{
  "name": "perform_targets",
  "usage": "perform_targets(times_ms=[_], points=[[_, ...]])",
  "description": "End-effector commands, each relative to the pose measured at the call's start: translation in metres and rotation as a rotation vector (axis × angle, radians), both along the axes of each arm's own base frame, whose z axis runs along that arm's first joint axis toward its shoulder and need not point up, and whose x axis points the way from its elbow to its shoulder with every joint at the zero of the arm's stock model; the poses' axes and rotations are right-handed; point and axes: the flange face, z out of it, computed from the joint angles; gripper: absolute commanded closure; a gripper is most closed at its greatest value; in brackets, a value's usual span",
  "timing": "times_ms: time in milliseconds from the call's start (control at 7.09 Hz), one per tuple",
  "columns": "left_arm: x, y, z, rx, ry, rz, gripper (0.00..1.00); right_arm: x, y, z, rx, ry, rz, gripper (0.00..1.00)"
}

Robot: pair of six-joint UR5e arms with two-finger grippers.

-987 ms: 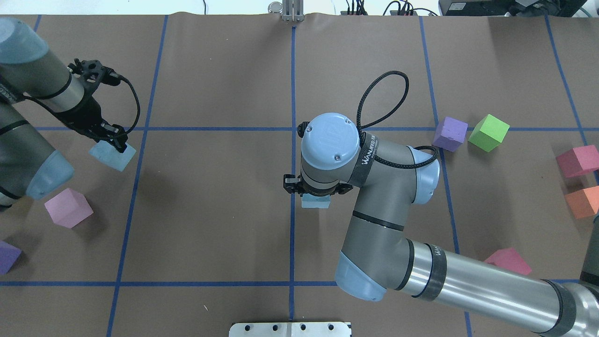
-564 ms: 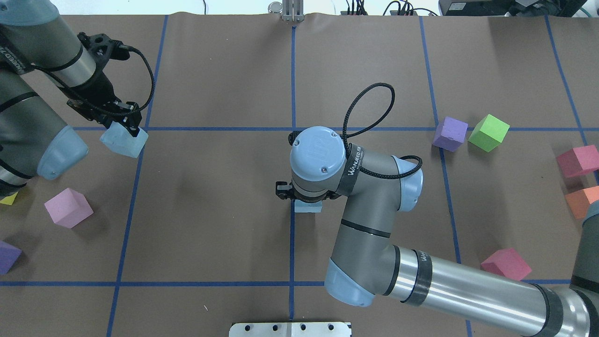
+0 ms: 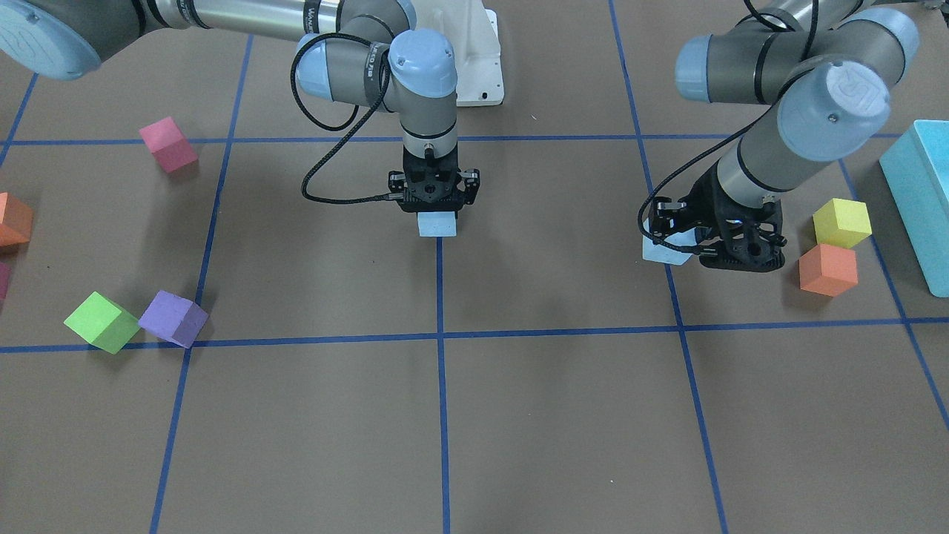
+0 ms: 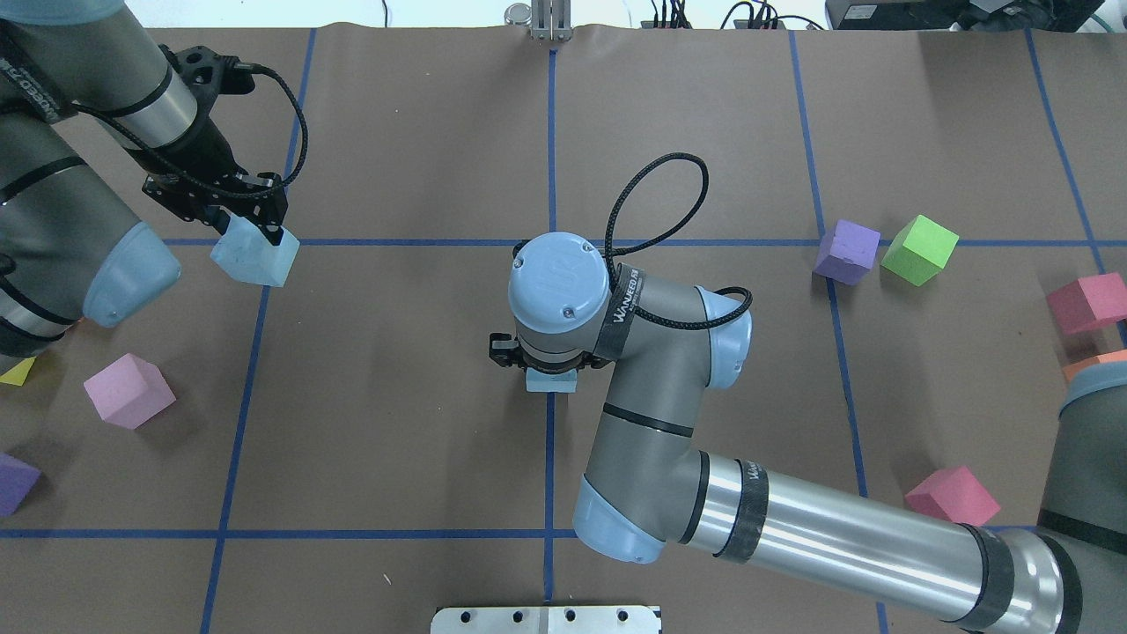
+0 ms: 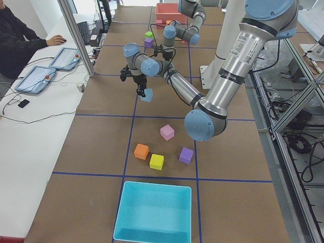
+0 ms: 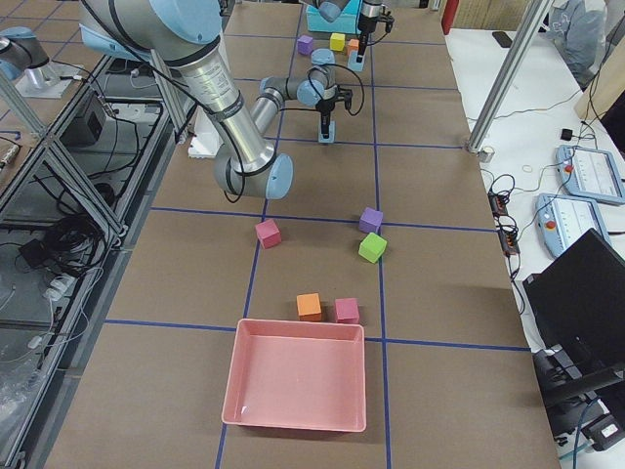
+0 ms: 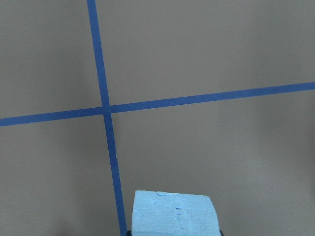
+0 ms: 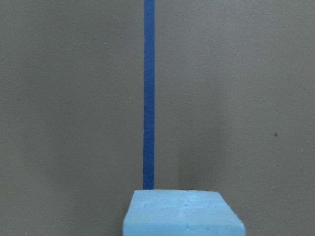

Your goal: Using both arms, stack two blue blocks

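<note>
My left gripper (image 4: 249, 231) is shut on one pale blue block (image 4: 256, 259) and holds it tilted above the table, near a tape crossing at the left. It also shows in the front view (image 3: 665, 249) and the left wrist view (image 7: 172, 214). My right gripper (image 4: 549, 372) points straight down, shut on the second blue block (image 4: 551, 382), on the centre tape line. That block shows in the front view (image 3: 437, 224) and the right wrist view (image 8: 182, 214). I cannot tell whether it touches the table. The two blocks are far apart.
A purple cube (image 4: 847, 251) and a green cube (image 4: 919, 249) lie at the right, with red-pink cubes (image 4: 1088, 302) (image 4: 953, 496) and an orange one (image 4: 1092, 363). A pink cube (image 4: 128, 390) and a purple cube (image 4: 16, 482) lie at the left. A teal box (image 5: 154, 212) and a pink tray (image 6: 298, 374) stand at the table's ends.
My left gripper has carried its blue block to the right and farther away. My right gripper has moved left with its block onto the centre tape line.
</note>
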Motion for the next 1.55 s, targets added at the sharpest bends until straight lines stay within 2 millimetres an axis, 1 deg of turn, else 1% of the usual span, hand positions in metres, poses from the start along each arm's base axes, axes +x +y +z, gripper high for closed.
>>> perform_targets(times_ms=[0, 141, 282, 564, 705, 846, 987, 1128, 1269, 1410], points=[[0.0, 0.0, -0.002, -0.011, 0.0, -0.011, 0.44, -0.003, -0.001, -0.002, -0.005, -0.009, 0.006, 0.44], [-0.001, 0.001, -0.004, -0.013, 0.002, -0.016, 0.44, -0.004, 0.0, -0.002, -0.006, -0.009, 0.008, 0.37], [0.0, 0.002, -0.007, -0.018, 0.005, -0.024, 0.44, -0.003, -0.001, -0.003, -0.004, -0.011, 0.006, 0.0], [0.001, 0.0, -0.019, -0.044, 0.011, -0.059, 0.44, 0.003, 0.001, -0.006, 0.009, -0.021, -0.002, 0.0], [0.002, 0.001, -0.021, -0.044, 0.013, -0.06, 0.44, 0.004, 0.0, -0.004, 0.008, -0.017, -0.002, 0.0], [0.004, -0.001, -0.031, -0.052, 0.019, -0.076, 0.44, 0.014, -0.002, -0.011, 0.013, -0.035, 0.002, 0.0], [0.008, -0.002, -0.046, -0.072, 0.029, -0.102, 0.44, 0.048, -0.009, -0.008, 0.004, -0.057, 0.012, 0.0], [0.019, 0.001, -0.058, -0.104, 0.035, -0.122, 0.44, 0.098, -0.022, 0.003, -0.003, -0.085, -0.007, 0.0], [0.041, 0.008, -0.076, -0.146, 0.041, -0.143, 0.44, 0.132, -0.041, 0.017, -0.007, -0.095, -0.025, 0.0], [0.057, 0.011, -0.092, -0.172, 0.047, -0.154, 0.44, 0.152, -0.058, 0.027, -0.005, -0.09, -0.017, 0.0]])
